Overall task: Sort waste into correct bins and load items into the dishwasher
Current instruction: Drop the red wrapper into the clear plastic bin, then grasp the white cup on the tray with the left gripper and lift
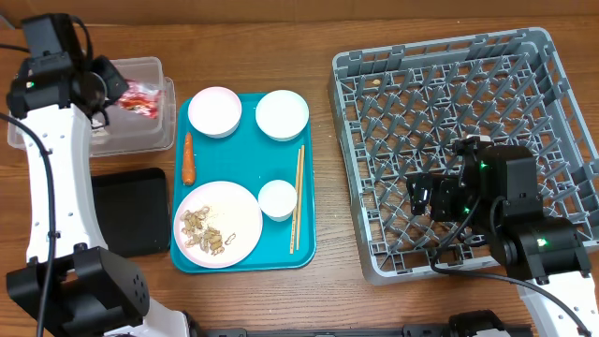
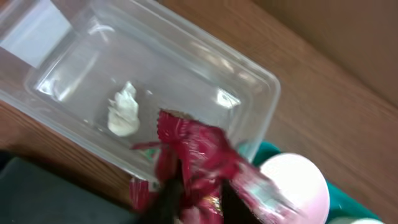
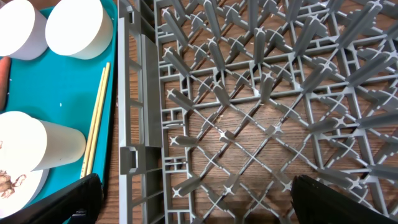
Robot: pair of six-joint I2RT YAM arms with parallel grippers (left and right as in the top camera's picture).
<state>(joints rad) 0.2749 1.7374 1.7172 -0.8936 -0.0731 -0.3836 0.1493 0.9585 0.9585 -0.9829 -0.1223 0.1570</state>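
L end effector [image 2: 196, 205] hangs over clear tub [image 2: 267, 87], far-left on counter [image 1: 328, 300]. Red wrapper [image 2: 199, 155] sits btwn its jaws; can't tell if pinched or loose. Prob. positioned so it drops beside paper wad [image 2: 123, 112]. R end effector [image 3: 199, 193] wide open, empty, over dish rack [image 3: 134, 124].

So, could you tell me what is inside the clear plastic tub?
A crumpled white paper wad lies on the tub floor. The red wrapper over its edge covers whatever is beneath it there.

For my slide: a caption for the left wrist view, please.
Red wrapper at left claw, over clear tub holding a paper wad.
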